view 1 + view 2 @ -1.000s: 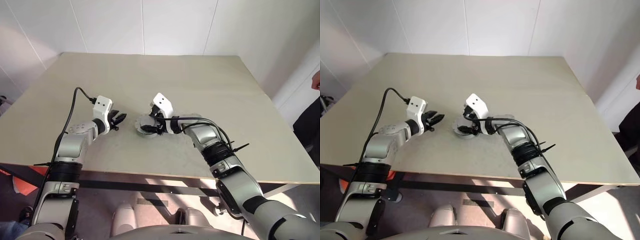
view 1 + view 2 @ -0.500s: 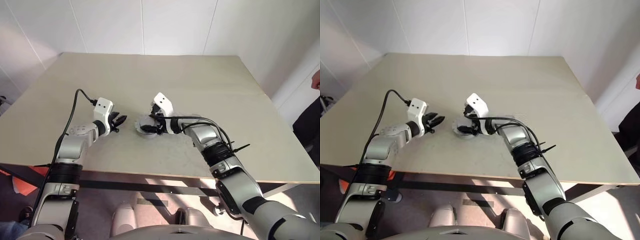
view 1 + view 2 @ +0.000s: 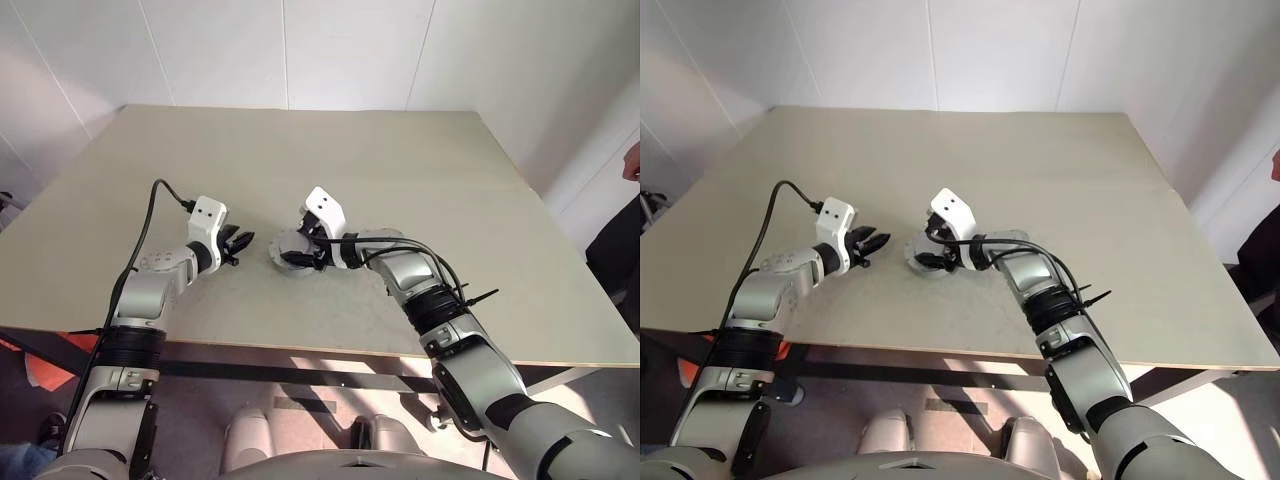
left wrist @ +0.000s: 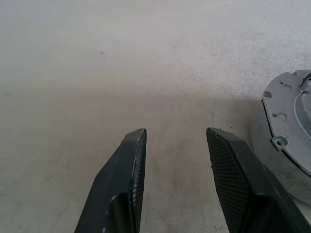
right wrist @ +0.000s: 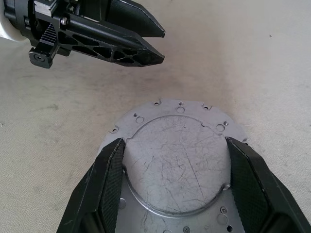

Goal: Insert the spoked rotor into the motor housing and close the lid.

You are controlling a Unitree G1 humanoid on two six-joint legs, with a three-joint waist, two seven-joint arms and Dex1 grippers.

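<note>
Round metal part on bench [image 3: 420,150], mid-near, between two pincers.
Right pincer [image 5: 172,145] spread wide, straddling silver disc [image 5: 177,165]; lid or motor housing unclear, coils unseen. Left pincer [image 4: 176,138] half-open, empty, just left.

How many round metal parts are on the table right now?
1: a round silver metal disc with small holes around its flange, lying flat on the beige table between the fingers of the right end effector. Anything beneath it would be hidden.
</note>
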